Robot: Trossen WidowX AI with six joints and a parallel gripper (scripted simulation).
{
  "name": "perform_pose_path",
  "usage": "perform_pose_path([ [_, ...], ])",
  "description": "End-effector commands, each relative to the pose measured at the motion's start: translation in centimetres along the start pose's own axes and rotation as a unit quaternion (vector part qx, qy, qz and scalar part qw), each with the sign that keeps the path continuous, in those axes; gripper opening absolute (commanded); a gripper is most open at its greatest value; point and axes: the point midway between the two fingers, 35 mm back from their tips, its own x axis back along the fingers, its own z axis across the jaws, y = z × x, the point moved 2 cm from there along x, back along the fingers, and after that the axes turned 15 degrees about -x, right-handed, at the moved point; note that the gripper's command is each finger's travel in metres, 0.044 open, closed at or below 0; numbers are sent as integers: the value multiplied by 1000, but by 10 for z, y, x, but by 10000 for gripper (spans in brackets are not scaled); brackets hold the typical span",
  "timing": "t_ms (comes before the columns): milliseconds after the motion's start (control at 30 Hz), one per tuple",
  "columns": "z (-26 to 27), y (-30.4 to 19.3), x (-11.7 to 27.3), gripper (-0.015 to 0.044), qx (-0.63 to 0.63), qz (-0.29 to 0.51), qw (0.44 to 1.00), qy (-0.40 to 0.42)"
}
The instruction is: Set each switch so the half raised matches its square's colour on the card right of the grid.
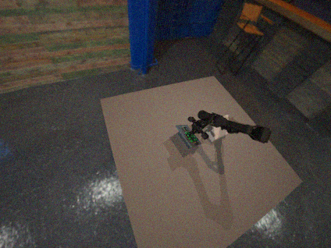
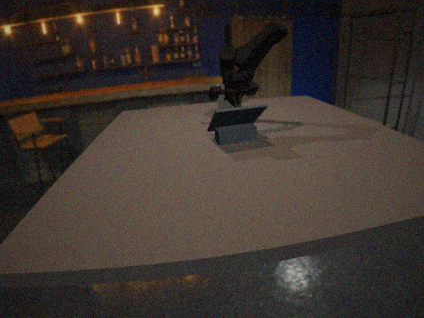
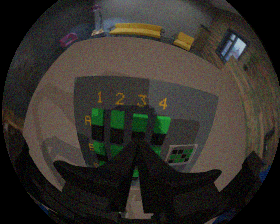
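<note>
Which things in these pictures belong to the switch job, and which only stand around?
Belong to the job:
- switch panel
- small card
- gripper, shut and holding nothing

Only standing around:
- blue pillar
- chair
- bar shelves
</note>
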Motion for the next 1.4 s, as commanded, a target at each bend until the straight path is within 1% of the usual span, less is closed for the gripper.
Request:
perform_pose_path([
  [0,-4,3,19,0,2,2,1000,-7],
  [167,0,4,60,0,0,9,1000,-6],
  [367,1,3,62,0,0,9,1000,-5],
  [500,-5,-16,62,0,0,9,1000,-5],
  [600,-5,-17,62,0,0,9,1000,-5],
  [667,-6,-17,55,0,0,12,1000,-7],
  [767,-5,-16,29,0,0,21,1000,-8],
  [1000,-4,-17,26,0,0,21,1000,-8],
  [1100,-4,-17,18,0,0,21,1000,-7],
  [1367,-4,-17,11,0,0,21,1000,-7],
])
